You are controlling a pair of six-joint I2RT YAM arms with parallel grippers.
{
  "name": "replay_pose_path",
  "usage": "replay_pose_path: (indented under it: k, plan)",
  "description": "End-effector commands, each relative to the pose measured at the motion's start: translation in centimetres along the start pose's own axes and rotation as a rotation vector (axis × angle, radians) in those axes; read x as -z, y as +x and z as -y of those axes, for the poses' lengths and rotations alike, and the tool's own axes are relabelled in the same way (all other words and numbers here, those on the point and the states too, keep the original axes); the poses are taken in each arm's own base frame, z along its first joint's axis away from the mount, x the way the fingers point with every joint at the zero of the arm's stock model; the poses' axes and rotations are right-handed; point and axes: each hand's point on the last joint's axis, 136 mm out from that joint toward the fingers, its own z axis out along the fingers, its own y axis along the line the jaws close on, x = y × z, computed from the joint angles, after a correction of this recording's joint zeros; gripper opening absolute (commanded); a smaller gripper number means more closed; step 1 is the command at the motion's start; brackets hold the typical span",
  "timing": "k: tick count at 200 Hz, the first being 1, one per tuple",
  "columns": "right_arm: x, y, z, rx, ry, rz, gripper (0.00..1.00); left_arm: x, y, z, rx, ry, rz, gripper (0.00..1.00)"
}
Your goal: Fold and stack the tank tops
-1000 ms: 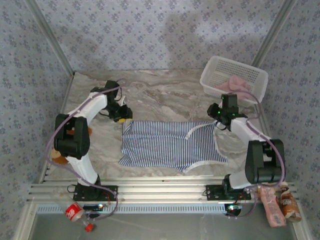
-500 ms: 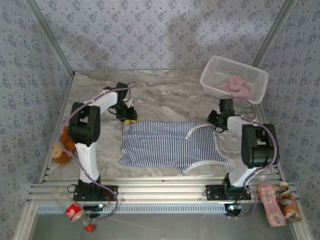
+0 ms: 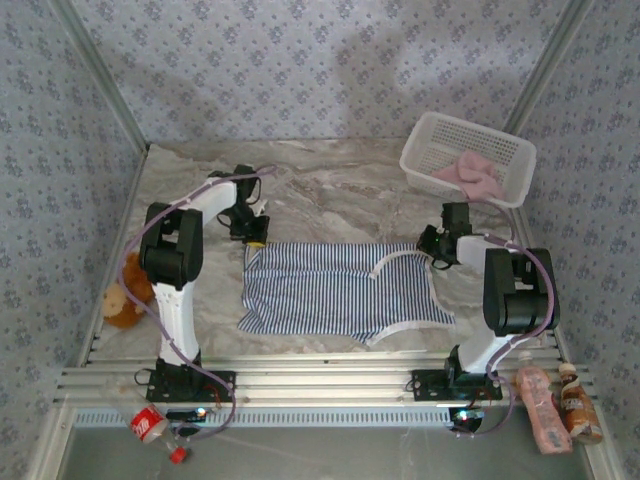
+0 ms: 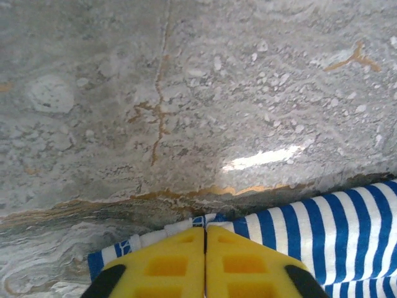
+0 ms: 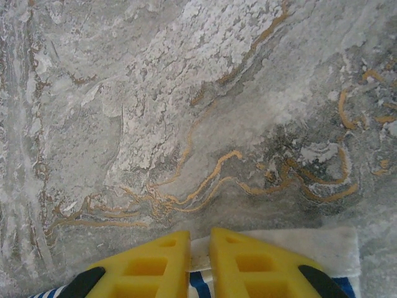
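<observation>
Marble tabletop (image 3: 340,185) — left claw (image 4: 205,231) pinched shut on the striped top (image 3: 330,290), right claw part open at its trim.

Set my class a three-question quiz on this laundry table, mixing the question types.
1. True or false: the pink top lies in the basket.
2. What is spread flat on the table? A striped top; B pink top; C towel.
3. Fill in: the right gripper is part open at the striped top's white ____.
Key: 1 true; 2 A; 3 trim.
</observation>
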Motion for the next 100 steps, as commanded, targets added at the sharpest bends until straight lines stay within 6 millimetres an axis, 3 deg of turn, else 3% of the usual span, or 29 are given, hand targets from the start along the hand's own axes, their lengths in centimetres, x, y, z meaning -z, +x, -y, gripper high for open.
replay_pose_path:
  k: [1, 42, 89, 100]
  plan:
    - [-0.1, 2.2, 2.0, -0.027, 0.071, -0.093, 0.2, 0.2, 0.2, -2.4, 0.006, -0.072, -0.034, 0.02]
    - [0.1, 2.0, 2.6, -0.052, 0.093, -0.09, 0.2, 2.4, -1.2, -4.2, 0.077, -0.06, 0.036, 0.0]
    - [-0.1, 1.0, 2.0, -0.052, 0.052, -0.067, 0.2, 2.2, -1.2, -5.5, 0.11, -0.077, 0.023, 0.0]
    - [0.0, -0.1, 0.9, -0.034, -0.002, -0.025, 0.21, 2.1, -1.3, -5.5, 0.115, -0.064, 0.016, 0.1]
